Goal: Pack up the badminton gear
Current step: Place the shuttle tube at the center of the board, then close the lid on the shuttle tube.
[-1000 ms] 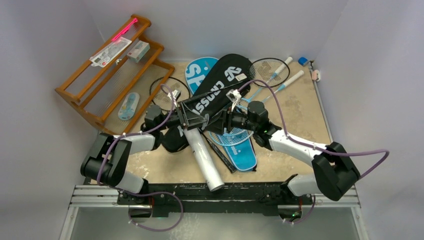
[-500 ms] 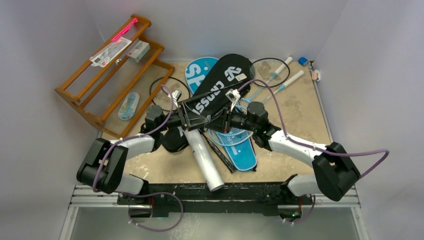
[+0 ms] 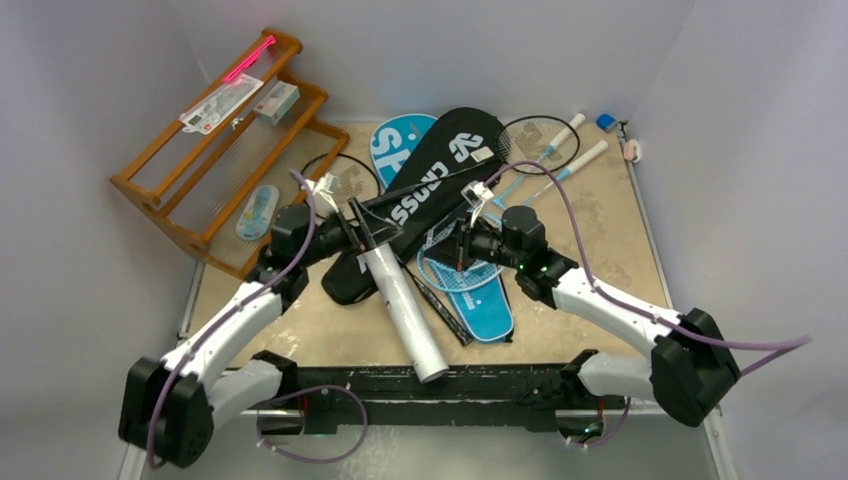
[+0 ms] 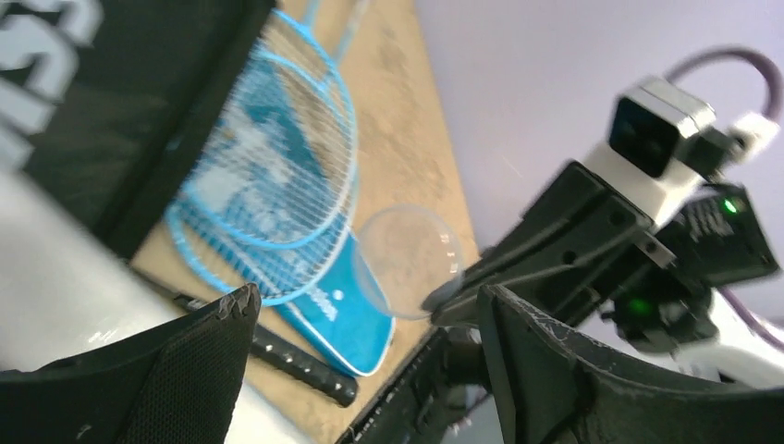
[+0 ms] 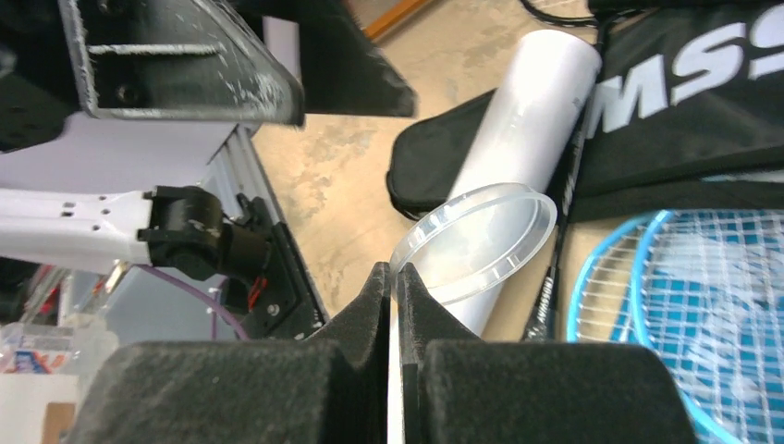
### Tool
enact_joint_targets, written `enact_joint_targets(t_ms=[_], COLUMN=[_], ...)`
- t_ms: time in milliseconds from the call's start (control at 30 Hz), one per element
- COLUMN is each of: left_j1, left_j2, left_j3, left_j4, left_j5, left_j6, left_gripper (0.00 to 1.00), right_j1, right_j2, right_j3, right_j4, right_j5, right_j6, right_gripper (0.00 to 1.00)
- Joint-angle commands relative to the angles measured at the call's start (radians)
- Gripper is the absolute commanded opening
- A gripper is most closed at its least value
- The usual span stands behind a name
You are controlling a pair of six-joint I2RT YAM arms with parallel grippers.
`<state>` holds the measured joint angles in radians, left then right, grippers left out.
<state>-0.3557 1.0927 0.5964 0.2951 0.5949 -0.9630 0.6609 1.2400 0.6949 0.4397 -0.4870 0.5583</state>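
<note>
A clear round lid (image 5: 481,240) is pinched by its rim in my right gripper (image 5: 395,273), which is shut on it above the table's middle (image 3: 452,245). In the left wrist view the same lid (image 4: 407,259) hangs off the right fingers, apart from my open left gripper (image 4: 365,305). That left gripper (image 3: 355,225) hovers over the top end of the long white tube (image 3: 405,310), which lies slanted toward the near edge. Behind it lie the black "CROSSWAY" cover (image 3: 440,170), a blue cover (image 3: 395,140) and a light-blue racket (image 3: 460,270) on another blue cover (image 3: 492,312).
A wooden rack (image 3: 220,150) stands at the back left with small packaged items (image 3: 230,95) on it. One more racket lies at the back right, near small objects (image 3: 606,122) by the wall. A black racket handle (image 3: 440,312) lies beside the tube.
My right gripper has shut on the lid's rim. The left gripper has opened, let the lid go and drawn back to the left; its arm has swung outward.
</note>
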Motion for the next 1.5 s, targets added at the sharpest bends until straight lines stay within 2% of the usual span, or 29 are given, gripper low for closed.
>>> enact_joint_targets(t_ms=[0, 67, 167, 300, 500, 600, 833, 1200, 1267, 1367, 1433, 1467], left_j1=[0.0, 0.0, -0.001, -0.022, -0.091, -0.127, -0.174, -0.175, -0.175, -0.174, -0.175, -0.175], left_j2=[-0.169, -0.22, -0.234, -0.14, -0.033, 0.021, 0.214, 0.438, 0.456, 0.452, 0.438, 0.427], left_j3=[0.011, -0.03, -0.083, -0.075, -0.04, -0.039, 0.093, 0.253, 0.269, 0.289, 0.307, 0.318], left_j4=[-0.487, -0.527, -0.531, -0.554, -0.581, -0.507, -0.513, -0.585, -0.58, -0.584, -0.601, -0.622], left_j5=[-0.416, -0.465, -0.449, -0.412, -0.567, -0.585, -0.619, -0.725, -0.725, -0.757, -0.78, -0.796], left_j6=[0.047, 0.033, -0.01, -0.047, -0.115, -0.133, -0.1, -0.12, -0.106, -0.058, 0.013, 0.047], left_gripper=[0.85, 0.86, 0.87, 0.88, 0.88, 0.89, 0.89, 0.89, 0.86, 0.75, 0.62, 0.59], right_j1=[0.005, 0.005, 0.005, 0.005, 0.005, 0.005, 0.005, 0.005, 0.005, 0.005, 0.005, 0.005], right_j2=[-0.096, -0.125, -0.158, -0.179, -0.214, -0.244, -0.305, -0.371, -0.381, -0.4, -0.412, -0.417], right_j3=[-0.016, -0.022, -0.03, -0.025, -0.015, -0.007, -0.017, -0.008, -0.002, 0.005, 0.011, 0.015], right_j4=[-0.151, -0.186, -0.214, -0.252, -0.314, -0.36, -0.39, -0.462, -0.485, -0.511, -0.526, -0.533], right_j5=[0.101, 0.117, 0.134, 0.136, 0.162, 0.168, 0.192, 0.196, 0.202, 0.206, 0.213, 0.216], right_j6=[-0.106, -0.128, -0.142, -0.164, -0.194, -0.216, -0.222, -0.239, -0.241, -0.24, -0.239, -0.238], right_gripper=[0.0, 0.0, 0.0, 0.0, 0.0, 0.0, 0.0, 0.0, 0.0, 0.0, 0.0, 0.0])
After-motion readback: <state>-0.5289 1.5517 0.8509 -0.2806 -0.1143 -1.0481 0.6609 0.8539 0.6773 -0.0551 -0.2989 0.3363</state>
